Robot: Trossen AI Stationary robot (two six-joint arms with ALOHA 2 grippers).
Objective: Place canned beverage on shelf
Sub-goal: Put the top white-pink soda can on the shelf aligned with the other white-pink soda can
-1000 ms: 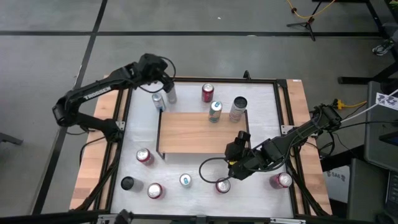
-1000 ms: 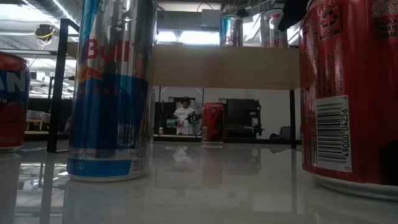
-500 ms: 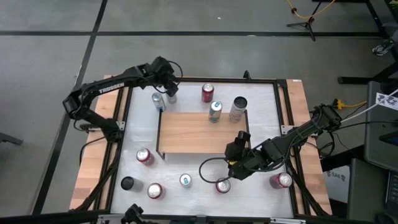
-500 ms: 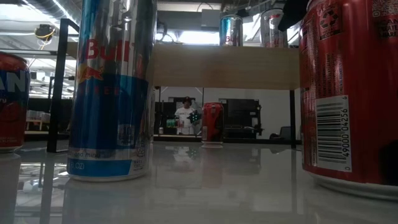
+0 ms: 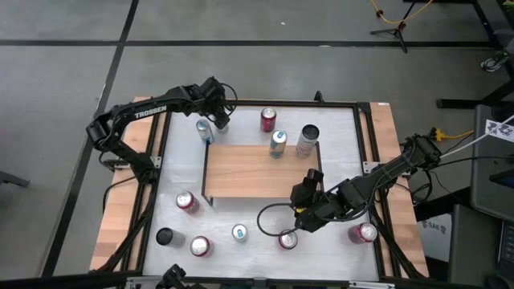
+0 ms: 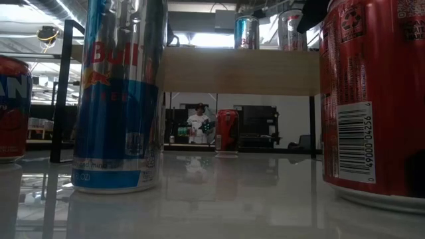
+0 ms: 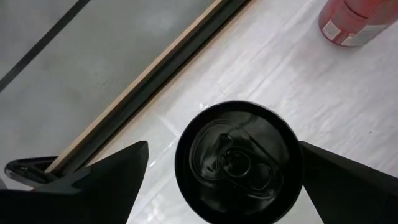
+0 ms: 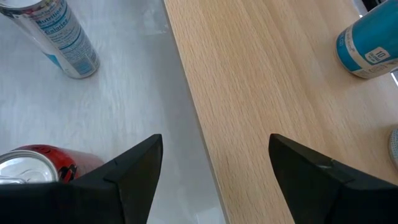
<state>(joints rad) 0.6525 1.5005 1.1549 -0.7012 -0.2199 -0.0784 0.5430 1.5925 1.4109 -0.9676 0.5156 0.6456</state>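
A white tabletop carries a low wooden shelf at its middle, with many cans standing around it. The left gripper hangs over the far left corner of the tabletop, directly above a dark-topped can; its jaws stand wide apart, one on each side of the can's rim and clear of it, gripping nothing. A slim blue and silver can stands just beside that spot, near the shelf's far left corner. Two cans already stand on the shelf's far edge: a teal can and a tall pale can. A red can stands on the tabletop just beyond the shelf. The right gripper hovers above the shelf's near right corner, its jaws partly apart and empty, with the shelf edge between them in the wrist view. Another red can stands near it on the tabletop.
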